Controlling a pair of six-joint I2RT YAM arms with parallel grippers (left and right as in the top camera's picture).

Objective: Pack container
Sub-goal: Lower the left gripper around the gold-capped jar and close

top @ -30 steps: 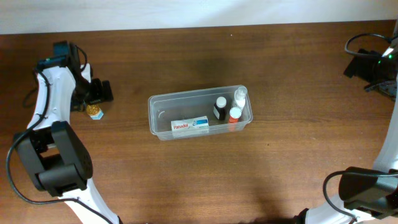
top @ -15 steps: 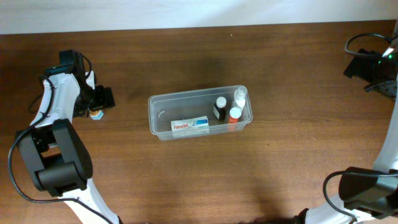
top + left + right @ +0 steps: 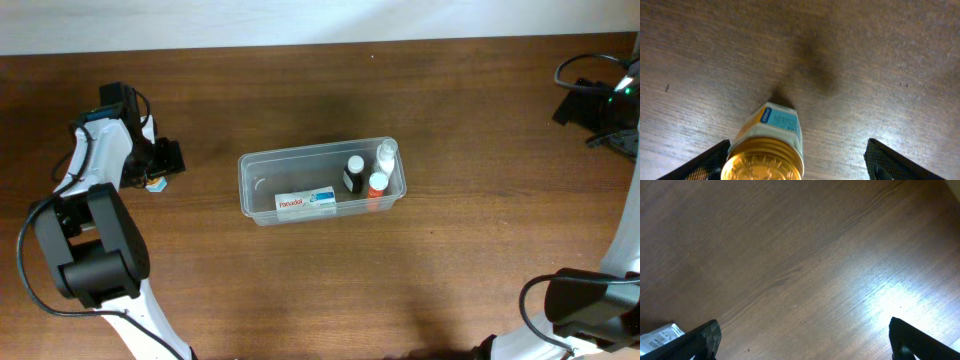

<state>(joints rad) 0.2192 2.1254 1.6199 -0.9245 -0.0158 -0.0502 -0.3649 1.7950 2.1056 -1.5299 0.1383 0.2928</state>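
The container (image 3: 248, 172) is a clear rectangular tub at the table's middle. It holds a Panadol box (image 3: 306, 201), a black bottle (image 3: 354, 172), a white bottle (image 3: 386, 154) and a white-capped orange bottle (image 3: 377, 184). At the far left a small gold-lidded jar (image 3: 771, 150) with a blue and yellow label stands on the table. My left gripper (image 3: 797, 150) is open around it. The jar sits close against the left finger, with a wide gap to the right finger (image 3: 890, 162). My right gripper (image 3: 804, 330) is open over bare wood with nothing between its fingers.
The jar (image 3: 153, 184) and left gripper (image 3: 160, 162) lie well left of the tub. Black cables and gear (image 3: 595, 105) sit at the far right back. A white printed packet (image 3: 657, 335) shows at the right wrist view's lower left edge.
My left gripper has shifted over the jar, which now stands between its fingers, and the fingers have narrowed somewhat. The right arm and the tub's contents have not moved.
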